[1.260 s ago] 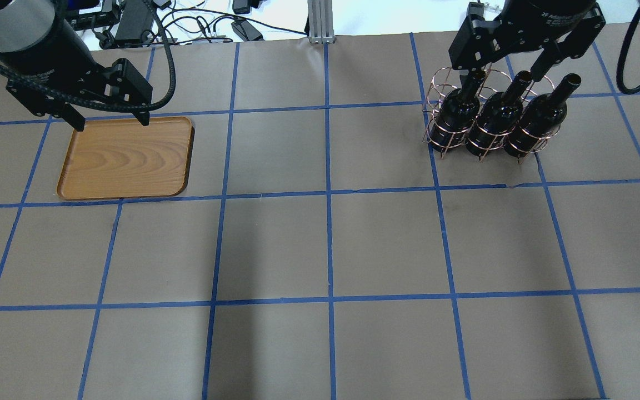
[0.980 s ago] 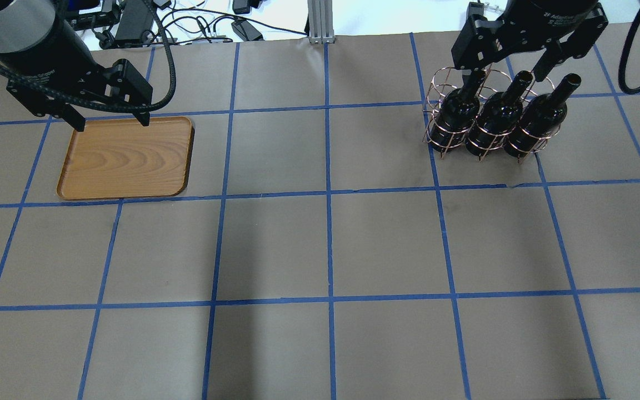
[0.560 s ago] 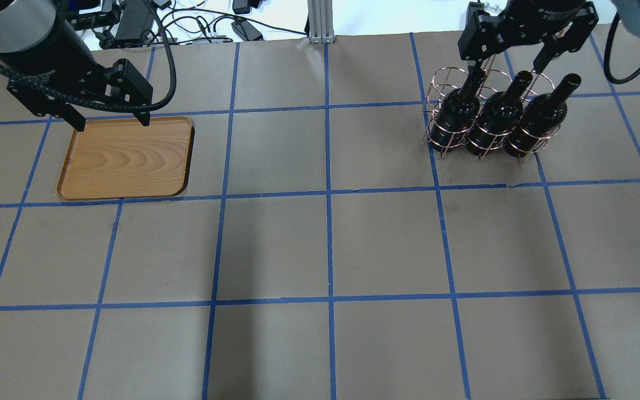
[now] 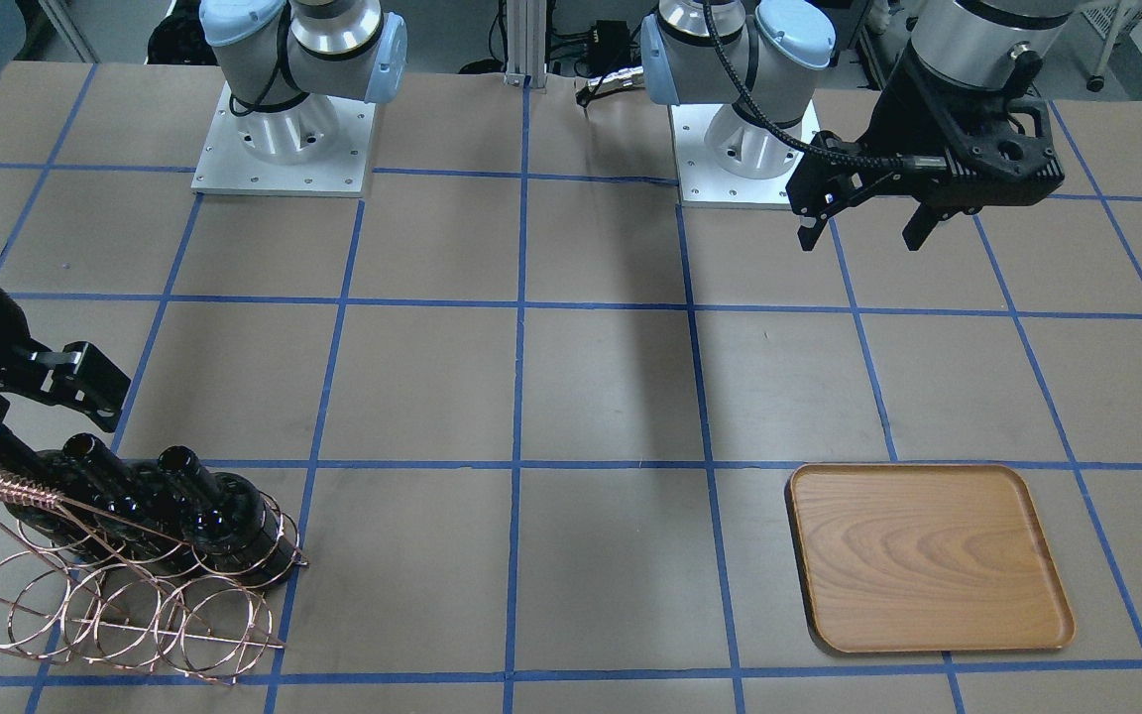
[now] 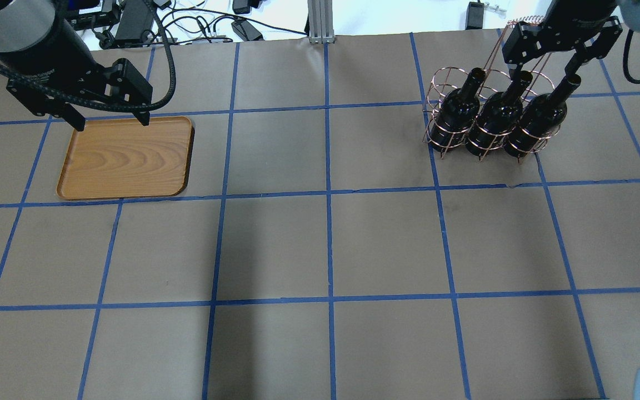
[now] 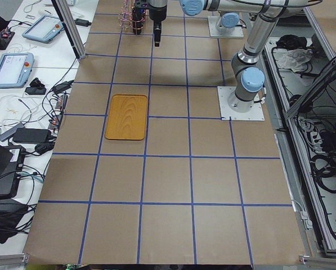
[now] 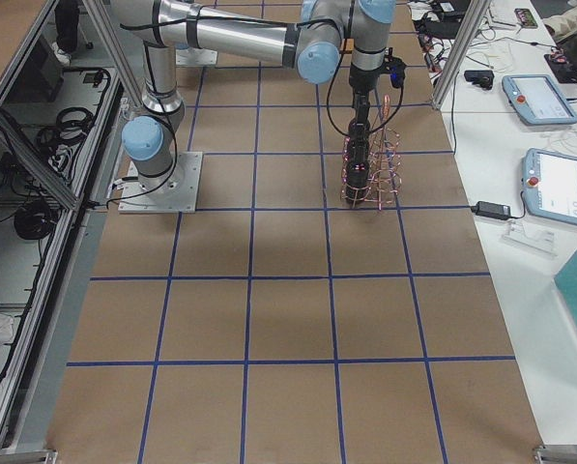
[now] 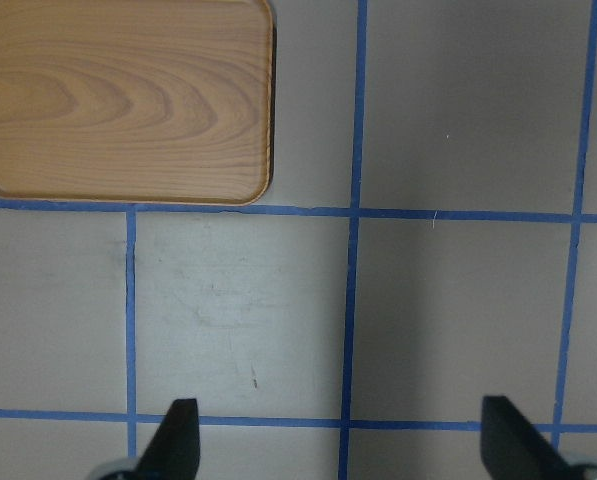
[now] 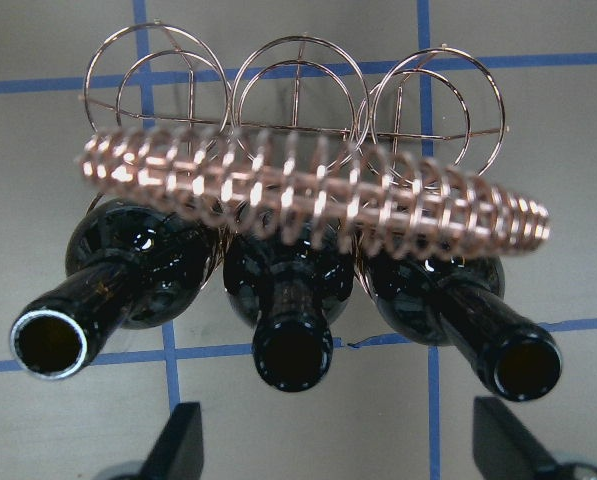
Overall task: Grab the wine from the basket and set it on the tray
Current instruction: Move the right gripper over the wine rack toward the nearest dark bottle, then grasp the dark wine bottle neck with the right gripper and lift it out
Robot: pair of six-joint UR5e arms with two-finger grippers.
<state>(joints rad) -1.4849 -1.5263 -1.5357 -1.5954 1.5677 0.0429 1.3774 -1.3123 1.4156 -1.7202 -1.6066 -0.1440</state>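
Three dark, glossy wine bottles stand upright side by side in one row of rings of the copper wire basket, mouths seemingly uncorked. The light wooden tray lies flat on the surface, well apart from them.

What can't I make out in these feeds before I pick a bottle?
- Front-facing view: the right arm's jaws are partly cut off by the left edge.
- Right wrist view: the blurred handle hides the shoulders of the bottles.
- Left side view: the basket is too small to count what it holds.
- Left wrist view: the tray is cut off by the top edge.
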